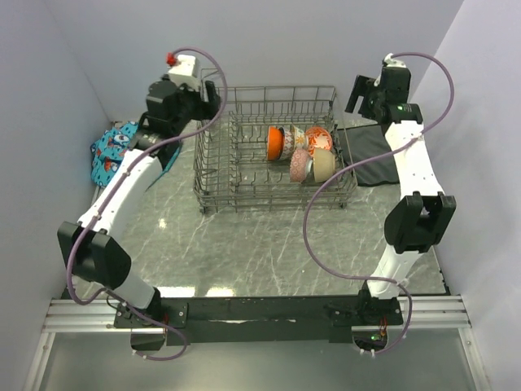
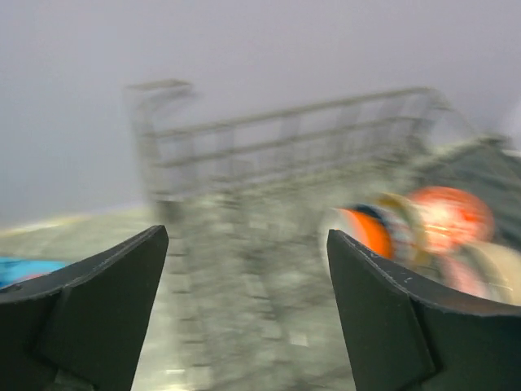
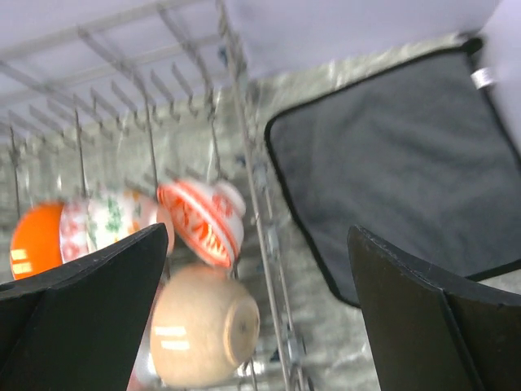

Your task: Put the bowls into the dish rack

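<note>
The grey wire dish rack (image 1: 220,175) stands at the table's middle back. Several bowls stand on edge in its right half: an orange one (image 1: 275,142), an orange-red patterned one (image 1: 318,136), a pink one (image 1: 300,165) and a plain cream one (image 1: 324,165). The right wrist view shows the cream bowl (image 3: 203,326) and the orange-red patterned bowl (image 3: 199,221) behind the rack's wires. My left gripper (image 1: 213,99) is open and empty, raised over the rack's back left corner. My right gripper (image 1: 358,94) is open and empty, raised beyond the rack's right end. The left wrist view is blurred.
A flat dark grey mat (image 1: 368,159) lies right of the rack, also in the right wrist view (image 3: 391,171). A blue patterned cloth (image 1: 110,151) lies at the far left by the wall. Walls close in the back and both sides.
</note>
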